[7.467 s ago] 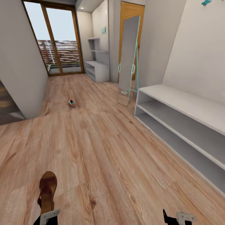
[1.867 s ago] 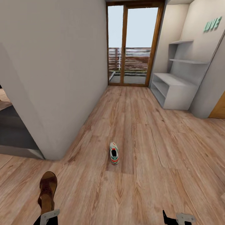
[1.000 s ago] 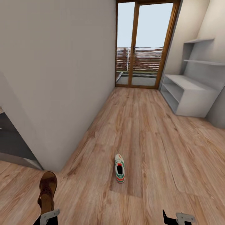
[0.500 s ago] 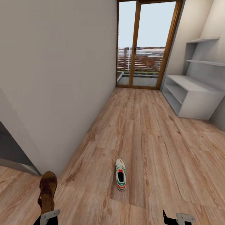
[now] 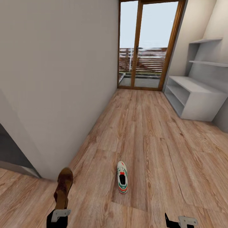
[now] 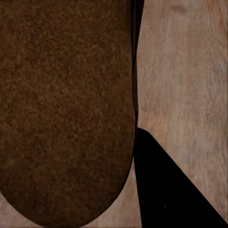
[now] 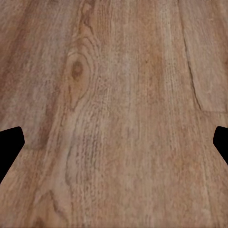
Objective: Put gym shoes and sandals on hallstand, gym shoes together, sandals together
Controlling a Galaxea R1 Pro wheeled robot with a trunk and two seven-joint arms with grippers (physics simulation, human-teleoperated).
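Lower left of frame: left gripper (image 5: 58, 215) clamps dark brown leather sandal (image 5: 63, 186). White green-striped gym shoe (image 5: 122, 181) lies centre on wood-plank corridor floor (image 5: 152, 142). Right gripper (image 5: 180, 220) spread, empty. White-grey hallstand (image 5: 190, 98) upper right, nothing visible on it.

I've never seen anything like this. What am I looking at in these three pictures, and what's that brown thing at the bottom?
These are simulator renders from a wheeled robot with two arms. The big picture comes from a camera on its head, looking down a corridor. The brown thing is a sandal, gripped by the left pincer. A white gym shoe lies on the wooden floor ahead, and a white-grey shoe rack stands by the far wall. The other two pictures come from cameras near each pincer: one shows the sandal's sole close up, the other shows the right pincer open over bare floor, holding nothing.
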